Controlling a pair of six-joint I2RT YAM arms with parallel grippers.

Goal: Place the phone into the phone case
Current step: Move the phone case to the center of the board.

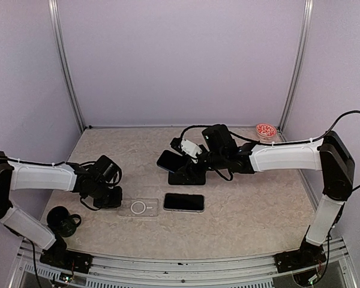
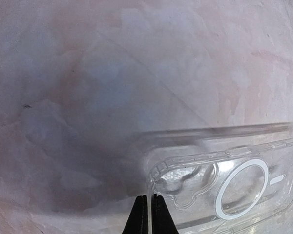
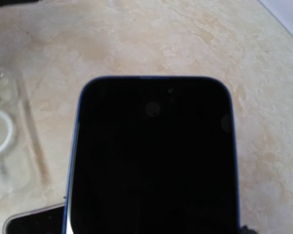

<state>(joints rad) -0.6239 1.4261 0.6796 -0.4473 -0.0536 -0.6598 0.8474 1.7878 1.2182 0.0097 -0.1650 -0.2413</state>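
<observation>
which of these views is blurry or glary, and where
Left wrist: the clear case looks smeared along its far edge, with a shadow left of it; right wrist: the blue-edged phone fills the frame, soft, faint reflections on its dark screen; top external: sharp, evenly lit.

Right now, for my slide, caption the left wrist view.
Left gripper pinches the corner rim of the clear phone case lying on the marbled table.

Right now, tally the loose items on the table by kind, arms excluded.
Phones: 2 (raised phone, flat phone)
Clear case: 1
Dish with red contents: 1
Black mug-like object: 1
Total: 5
Dark shape under the right arm: cannot tell what it is, so not counted.
</observation>
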